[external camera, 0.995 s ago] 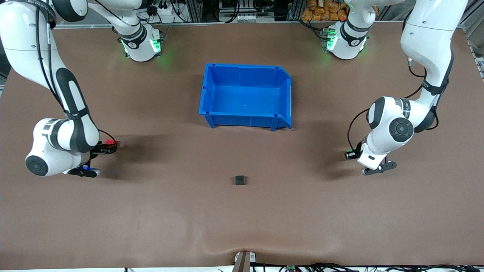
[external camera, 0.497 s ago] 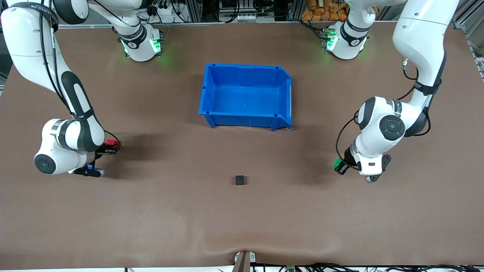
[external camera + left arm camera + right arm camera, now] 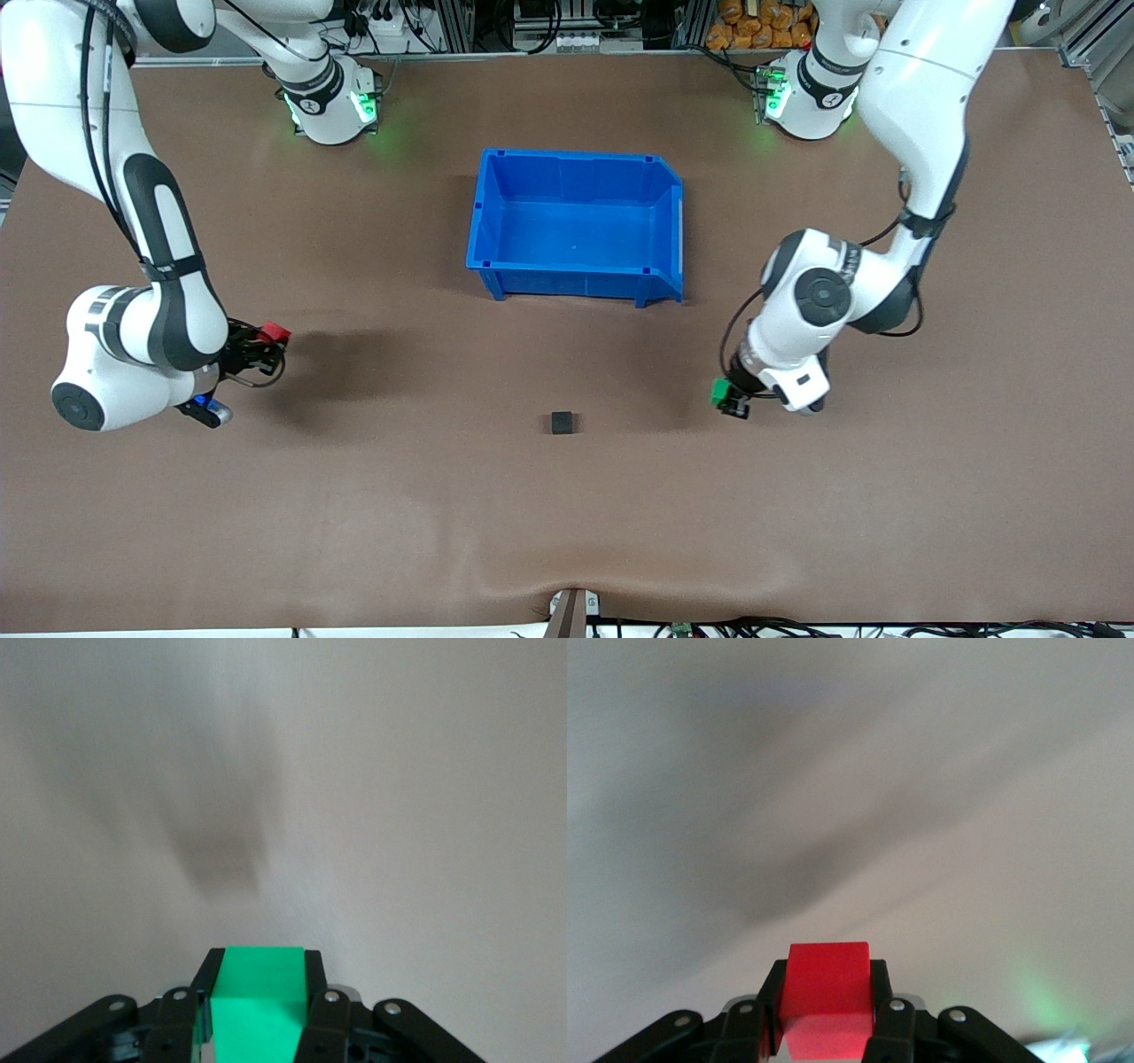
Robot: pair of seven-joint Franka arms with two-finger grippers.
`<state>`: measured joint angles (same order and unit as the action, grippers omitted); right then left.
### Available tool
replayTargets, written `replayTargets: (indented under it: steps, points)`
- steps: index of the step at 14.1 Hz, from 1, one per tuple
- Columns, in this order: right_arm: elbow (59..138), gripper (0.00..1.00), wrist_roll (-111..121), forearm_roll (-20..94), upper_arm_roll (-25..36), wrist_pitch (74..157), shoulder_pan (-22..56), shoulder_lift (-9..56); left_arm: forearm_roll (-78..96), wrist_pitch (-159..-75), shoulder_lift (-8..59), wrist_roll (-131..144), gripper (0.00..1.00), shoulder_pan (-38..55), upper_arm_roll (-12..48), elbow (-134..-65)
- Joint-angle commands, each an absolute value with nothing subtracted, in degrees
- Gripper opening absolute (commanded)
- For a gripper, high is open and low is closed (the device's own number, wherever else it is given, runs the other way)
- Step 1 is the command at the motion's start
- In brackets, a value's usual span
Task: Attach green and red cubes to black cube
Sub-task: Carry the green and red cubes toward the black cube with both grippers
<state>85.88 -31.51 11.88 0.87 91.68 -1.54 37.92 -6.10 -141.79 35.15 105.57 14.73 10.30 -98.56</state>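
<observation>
Your table (image 3: 354, 496) wears matt brown cloth-like cover, blue bin (image 3: 576, 266) glossy plastic, black cube (image 3: 562, 423) matt, arms' white shells smooth and shiny

Cubes half hidden in the grippers, tabletop smeared in the wrist views

The green cube (image 3: 259, 1001) and red cube (image 3: 826, 999) run off the picture's edge, their sides covered by the finger pads (image 3: 316, 992); in both wrist views the table (image 3: 939, 771) is blurred to streaks.
</observation>
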Motion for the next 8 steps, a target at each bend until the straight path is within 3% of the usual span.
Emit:
replayTargets:
  steps: [1,5,8]
  points:
    - [81.48,0.00,-48.62,17.56,0.88,90.00,1.75,38.06,-5.54,-138.36,41.38,114.41,0.00,19.23,9.41,-88.88]
    - [80.16,0.00,-68.24,28.19,0.88,97.97,7.54,38.41,-4.66,-134.21,46.66,122.24,0.00,21.88,9.40,-81.15]
    - [80.24,0.00,-80.73,29.97,0.88,110.96,13.86,39.46,-4.57,-134.38,50.96,125.59,0.00,23.99,9.49,-73.85]
